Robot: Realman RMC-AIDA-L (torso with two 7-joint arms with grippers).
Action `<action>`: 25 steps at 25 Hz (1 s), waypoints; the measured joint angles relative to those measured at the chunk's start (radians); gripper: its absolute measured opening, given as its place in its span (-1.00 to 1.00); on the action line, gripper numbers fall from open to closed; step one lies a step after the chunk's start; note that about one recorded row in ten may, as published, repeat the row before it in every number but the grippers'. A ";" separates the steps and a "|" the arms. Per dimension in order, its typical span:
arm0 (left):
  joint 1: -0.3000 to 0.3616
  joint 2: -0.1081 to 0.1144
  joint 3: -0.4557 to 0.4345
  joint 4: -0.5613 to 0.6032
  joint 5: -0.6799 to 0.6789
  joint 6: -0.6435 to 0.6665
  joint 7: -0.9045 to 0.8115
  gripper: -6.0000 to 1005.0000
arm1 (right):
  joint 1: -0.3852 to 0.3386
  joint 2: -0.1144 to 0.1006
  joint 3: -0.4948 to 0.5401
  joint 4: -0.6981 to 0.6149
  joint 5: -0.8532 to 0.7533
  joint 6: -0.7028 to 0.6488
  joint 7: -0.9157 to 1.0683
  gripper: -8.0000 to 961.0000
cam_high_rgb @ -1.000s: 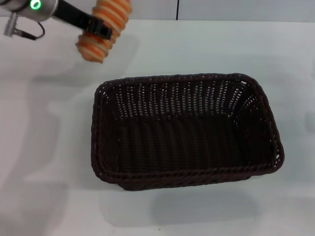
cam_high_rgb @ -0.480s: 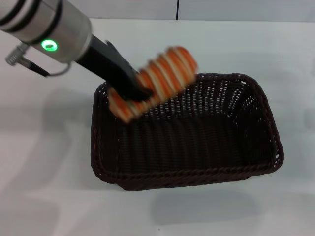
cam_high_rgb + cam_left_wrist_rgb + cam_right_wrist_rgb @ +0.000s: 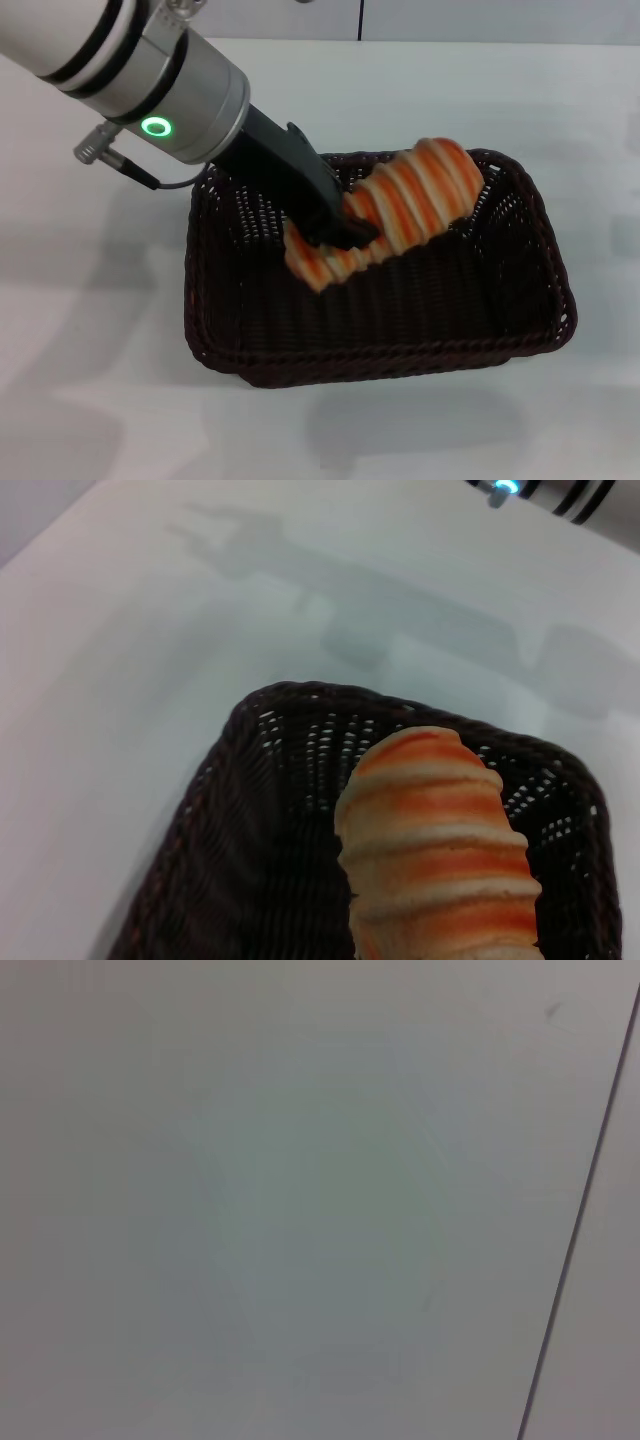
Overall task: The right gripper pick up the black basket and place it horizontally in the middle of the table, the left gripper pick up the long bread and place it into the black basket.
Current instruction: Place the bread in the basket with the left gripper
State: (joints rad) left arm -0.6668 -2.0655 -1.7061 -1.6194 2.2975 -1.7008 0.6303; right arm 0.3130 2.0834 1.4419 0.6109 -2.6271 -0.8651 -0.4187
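Observation:
The black basket (image 3: 520,330) lies lengthwise across the middle of the white table (image 3: 90,330). Over its inside, my left gripper (image 3: 335,232), on the green-lit arm, is shut on the long bread (image 3: 420,195). The orange and cream striped loaf is tilted, its lower end above the basket and its upper end near the far rim. In the left wrist view the long bread (image 3: 435,850) fills the near part, with the black basket (image 3: 250,810) beneath it. The right gripper is out of the head view; only a blue-lit bit of the right arm (image 3: 540,488) shows far off in the left wrist view.
Bare white tabletop surrounds the basket on all sides. A dark seam (image 3: 360,20) runs along the wall behind the table. The right wrist view shows a plain white surface (image 3: 300,1200) with a thin dark line (image 3: 580,1210).
My left arm has carried the bread from above the table's far left corner rightwards and slightly up, over the basket's left rim, until the loaf hangs above the basket.

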 joint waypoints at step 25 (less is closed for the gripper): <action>0.114 0.001 -0.029 0.078 -0.155 0.381 0.164 0.56 | -0.024 0.000 0.021 -0.009 0.002 -0.006 0.000 -0.19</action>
State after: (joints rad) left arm -0.5527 -2.0642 -1.7350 -1.5412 2.1430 -1.3196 0.7943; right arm 0.2887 2.0831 1.4631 0.6021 -2.6254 -0.8710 -0.4187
